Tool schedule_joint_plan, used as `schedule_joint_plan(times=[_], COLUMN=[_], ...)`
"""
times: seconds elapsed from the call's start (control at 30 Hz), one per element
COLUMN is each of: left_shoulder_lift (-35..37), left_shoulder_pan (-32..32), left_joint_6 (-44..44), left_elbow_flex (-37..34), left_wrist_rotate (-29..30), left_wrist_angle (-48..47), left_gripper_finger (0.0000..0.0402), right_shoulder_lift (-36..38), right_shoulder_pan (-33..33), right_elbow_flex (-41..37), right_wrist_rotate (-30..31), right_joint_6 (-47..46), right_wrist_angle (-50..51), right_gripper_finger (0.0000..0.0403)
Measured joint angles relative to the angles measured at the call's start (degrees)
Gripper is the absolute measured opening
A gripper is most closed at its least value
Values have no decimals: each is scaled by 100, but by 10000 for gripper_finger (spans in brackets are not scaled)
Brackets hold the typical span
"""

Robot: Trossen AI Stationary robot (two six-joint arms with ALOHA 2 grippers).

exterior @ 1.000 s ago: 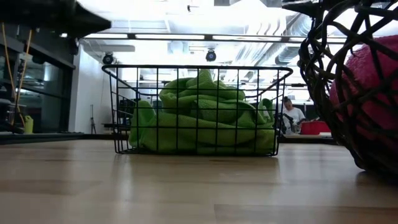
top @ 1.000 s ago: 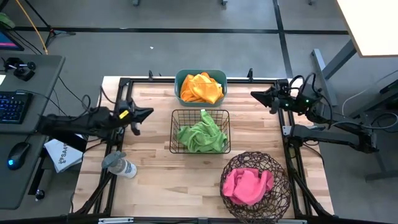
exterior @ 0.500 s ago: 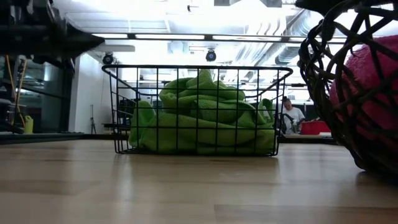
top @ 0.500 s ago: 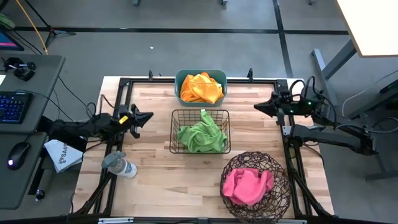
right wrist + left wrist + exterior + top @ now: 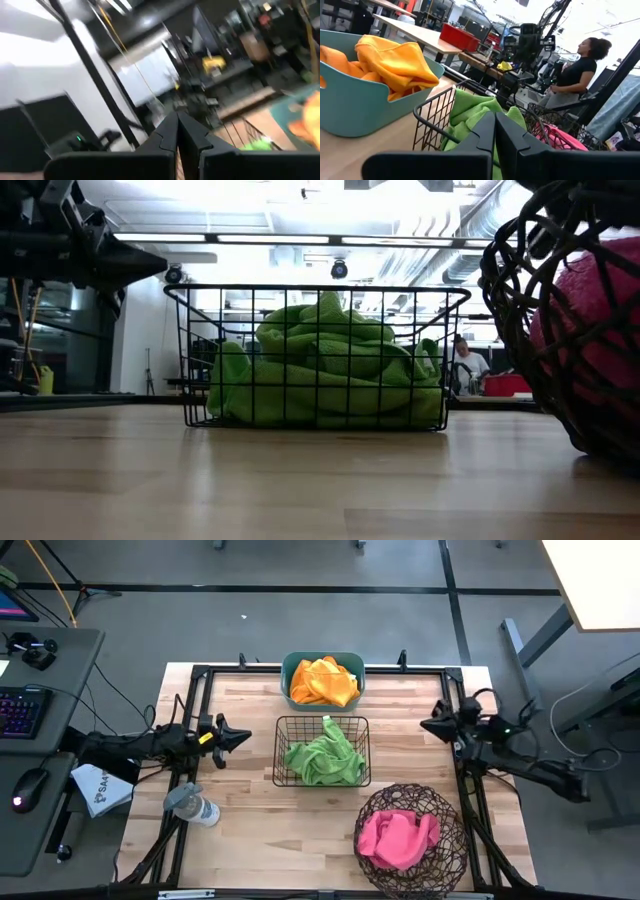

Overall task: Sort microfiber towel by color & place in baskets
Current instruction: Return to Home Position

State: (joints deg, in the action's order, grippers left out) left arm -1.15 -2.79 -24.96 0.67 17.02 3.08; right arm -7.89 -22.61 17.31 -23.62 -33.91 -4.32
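Starting close by, I see the pink towels [image 5: 398,837] lying in the round twig basket [image 5: 452,858] at the front of the surface [image 5: 250,830]. The grey bottle [image 5: 192,805] sits by the front left edge. Further back, the green towels [image 5: 322,758] fill the wire basket [image 5: 277,752] in the middle. My left jaws hang to its left and my right jaws to its right, both apart from it, pressed together and holding nothing. Farthest off, the orange towels [image 5: 322,682] sit in the teal tub [image 5: 287,666]. Sorting looks done. If my left arm drops low going home, I think it could knock the bottle over.
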Motion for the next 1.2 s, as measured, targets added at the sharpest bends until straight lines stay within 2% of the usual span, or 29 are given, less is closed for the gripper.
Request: schedule_joint_plan(times=[0.17, 0.27, 0.47, 0.57, 0.73, 1.03, 1.2], left_shoulder_lift=[0, 0, -2, -2, -2, -2, -2], left_shoulder_pan=[0, 0, 0, 0, 0, 0, 0], left_joint_6=[-3, 5, 5, 5, 5, 5, 5], left_elbow_flex=[0, 0, 0, 0, 0, 0, 1], left_wrist_rotate=[0, 4, 7, 7, 7, 7, 7], left_wrist_angle=[-3, 1, -3, -3, -3, -1, -2], left_gripper_finger=[0, 0, 0, 0, 0, 0, 0], right_shoulder_lift=[-38, -30, -32, -36, -36, -34, 518], right_shoulder_pan=[0, -2, 96, 154, 162, 176, 664], right_elbow_flex=[-1257, -1678, -1674, -1674, -1674, -1674, -1674], right_wrist_rotate=[151, 369, 376, 627, 1101, 1128, 1410], right_joint_6=[-208, -23, 529, 761, 369, 272, 287], right_wrist_angle=[-2079, -2836, -2086, -1403, -663, 166, 193], right_gripper_finger=[0, 0, 0, 0, 0, 0, 0])
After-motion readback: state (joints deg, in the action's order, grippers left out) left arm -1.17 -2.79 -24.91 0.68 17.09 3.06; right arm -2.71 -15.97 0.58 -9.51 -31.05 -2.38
